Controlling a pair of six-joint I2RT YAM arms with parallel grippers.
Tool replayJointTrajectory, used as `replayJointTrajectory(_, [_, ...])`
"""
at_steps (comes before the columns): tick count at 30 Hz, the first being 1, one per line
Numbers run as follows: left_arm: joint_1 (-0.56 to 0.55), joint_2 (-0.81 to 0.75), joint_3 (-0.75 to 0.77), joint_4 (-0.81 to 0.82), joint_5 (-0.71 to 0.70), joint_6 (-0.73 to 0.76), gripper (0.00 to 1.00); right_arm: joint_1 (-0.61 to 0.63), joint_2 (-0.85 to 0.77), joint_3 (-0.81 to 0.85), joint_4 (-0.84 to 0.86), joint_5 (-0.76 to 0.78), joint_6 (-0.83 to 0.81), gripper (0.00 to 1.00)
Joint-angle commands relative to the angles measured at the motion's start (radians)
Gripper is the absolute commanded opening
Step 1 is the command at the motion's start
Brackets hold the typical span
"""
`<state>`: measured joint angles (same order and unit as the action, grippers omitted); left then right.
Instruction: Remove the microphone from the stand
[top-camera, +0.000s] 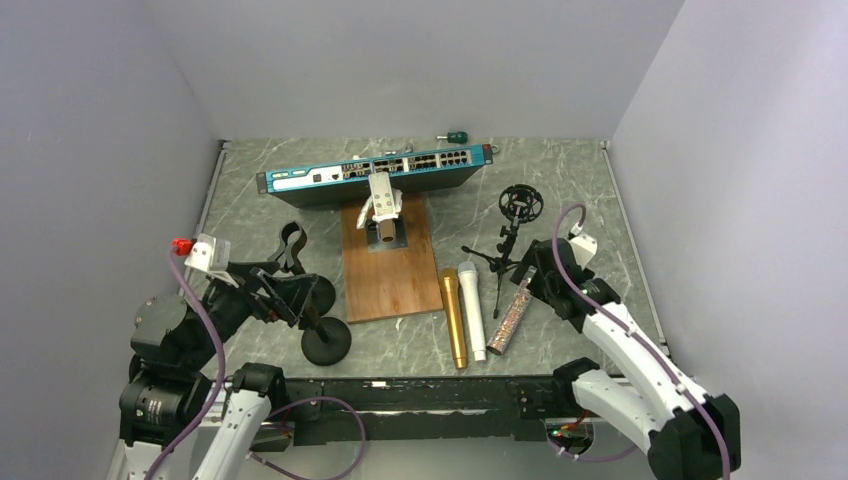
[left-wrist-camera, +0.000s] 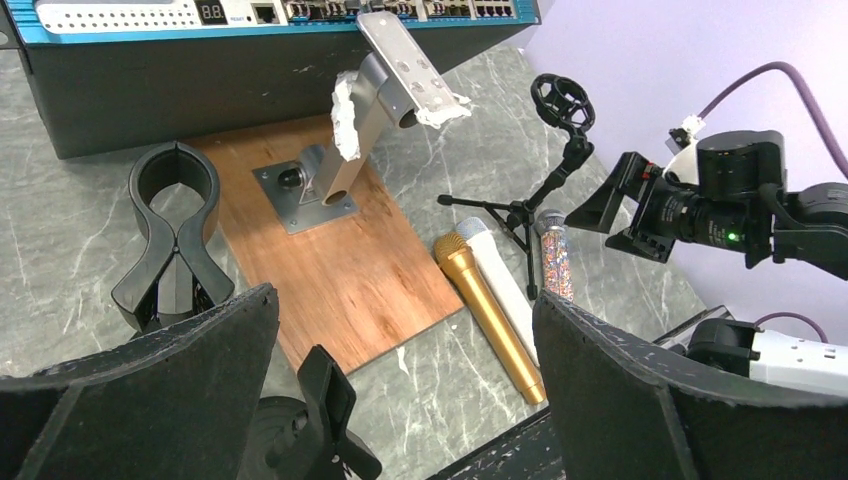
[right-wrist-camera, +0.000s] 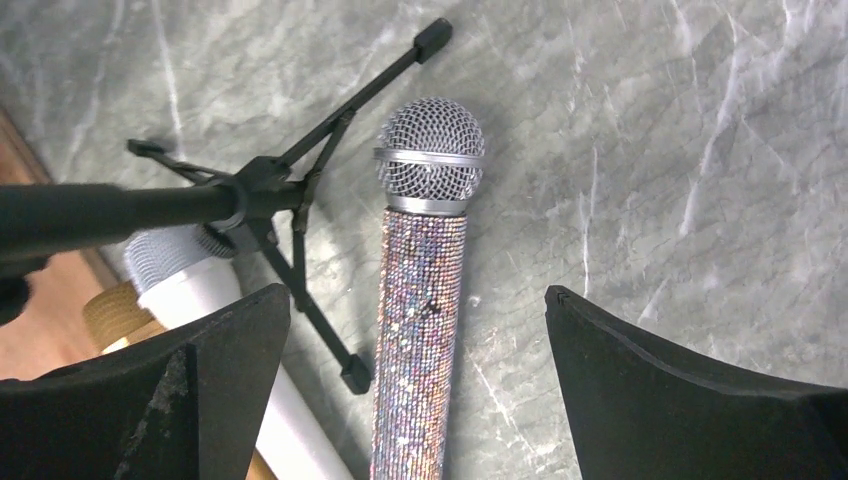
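Surface (top-camera: 560, 180): grey marbled top that fills the middle of the top view and carries everything.
Network switch (top-camera: 375, 172): long blue-faced box lying across the upper centre, ports facing up.
Wooden board (top-camera: 395, 280): brown rectangle at centre, its far edge against the switch.
Left fingers (left-wrist-camera: 170, 390): spread wide with nothing between them, at lower left of the top view, over the round-base stand.
Right fingers (right-wrist-camera: 660, 390): spread wide, one on each side of the glitter microphone and above it, not gripping it.
Round-base stand (top-camera: 326, 342): black, at lower left of centre, just beside the board's near left corner.
Black clip (left-wrist-camera: 175, 240): at left in the left wrist view, jaws holding nothing.
Tripod stand (top-camera: 505, 262): black, right of the board, its ring mount (top-camera: 520, 203) at the top, holding nothing.
Glitter microphone (right-wrist-camera: 420, 330): lying flat on the surface right of centre, off the stand, mesh head towards the back. One tripod foot is just beside its body; I cannot tell whether they touch.
Gold microphone (top-camera: 455, 320): lying flat just right of the board.
White microphone (top-camera: 472, 310): lying flat between the gold and glitter ones, alongside the gold.
Metal bracket (top-camera: 382, 205): bolted on the board's far end, tilted.
Green-handled tool (top-camera: 456, 137): behind the switch, upper centre.
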<state>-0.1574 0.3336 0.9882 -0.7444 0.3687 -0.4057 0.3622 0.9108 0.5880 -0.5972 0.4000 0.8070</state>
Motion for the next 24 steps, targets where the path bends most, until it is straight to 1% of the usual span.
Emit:
replayJointTrajectory(1, [0.001,-0.024,0.006,0.047,-0.027,-0.025,0.99,-0.004,-0.089,0.058,-0.071,-0.036,-0.077,1.0])
replayJointTrajectory(3, [0.001,-0.012,0.024,0.029,-0.039,-0.005,0.99,-0.003,-0.121,0.083,-0.108,-0.043,-0.083,1.0])
replayJointTrajectory(7, [0.001,0.014,0.072,-0.025,-0.071,0.03,0.99,-0.003,-0.203,0.128,-0.138,-0.119,-0.095,1.0])
replayJointTrajectory(12, [0.001,0.005,0.103,-0.047,-0.135,0.053,0.99,-0.004,-0.305,0.213,-0.181,-0.133,-0.14,1.0])
replayJointTrajectory(18, [0.001,0.011,0.126,-0.04,-0.176,0.039,0.99,-0.004,-0.299,0.4,-0.281,-0.061,-0.241,1.0])
replayJointTrajectory(24, [0.001,0.015,0.117,-0.009,-0.204,0.064,1.0,-0.003,-0.297,0.505,-0.3,-0.018,-0.323,1.0])
